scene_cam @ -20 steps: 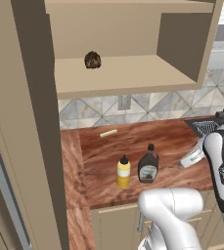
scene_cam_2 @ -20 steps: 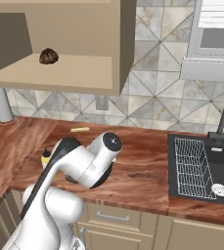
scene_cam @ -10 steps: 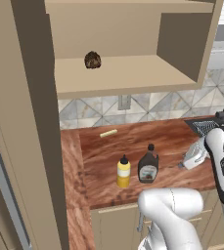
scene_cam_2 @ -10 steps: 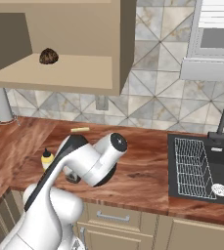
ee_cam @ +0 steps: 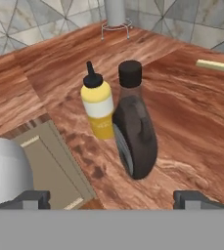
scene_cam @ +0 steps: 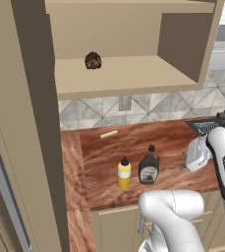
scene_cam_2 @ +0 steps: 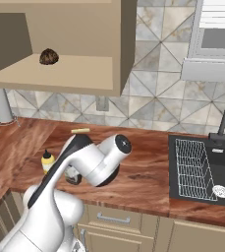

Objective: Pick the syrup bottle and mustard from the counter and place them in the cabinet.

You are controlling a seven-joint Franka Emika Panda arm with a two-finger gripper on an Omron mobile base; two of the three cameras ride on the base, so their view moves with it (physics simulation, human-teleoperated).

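A reddish wood counter [scene_cam: 173, 140] sits under a tan cabinet [scene_cam: 133, 78]. The mustard [ee_cam: 98, 107] and the syrup bottle [ee_cam: 134, 134] stand straight up near the front edge, side by side, caps pointing up. The end effector [ee_cam: 113, 200] is released, spread wide, close to the syrup bottle and holding nothing.

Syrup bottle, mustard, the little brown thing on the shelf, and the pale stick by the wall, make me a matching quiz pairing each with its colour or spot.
Things:
1. syrup bottle
2. mustard
3. brown lump
4. pale stick

Descriptions:
A. lies flat on the counter near the tiled wall
B. yellow, with a black pointed cap
C. sits on the cabinet shelf
D. dark brown, with a black cap, upright beside the yellow one

Pairs: 1-D, 2-B, 3-C, 4-A
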